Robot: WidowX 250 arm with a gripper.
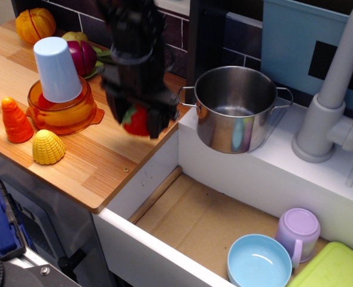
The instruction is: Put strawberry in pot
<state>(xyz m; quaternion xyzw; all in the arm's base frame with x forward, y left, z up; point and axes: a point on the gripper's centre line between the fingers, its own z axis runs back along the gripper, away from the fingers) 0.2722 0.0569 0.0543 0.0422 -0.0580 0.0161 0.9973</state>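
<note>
The strawberry [137,121] was held clamped in the gripper [138,122] above the counter [99,167]; carrying it well clear of the pot [235,107] rim before release was judged advisable

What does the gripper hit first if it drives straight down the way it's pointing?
Most likely the wooden counter near its right edge. The gripper points downward, shut on the strawberry, so the berry would touch first. Motion blur makes depth uncertain.
</note>
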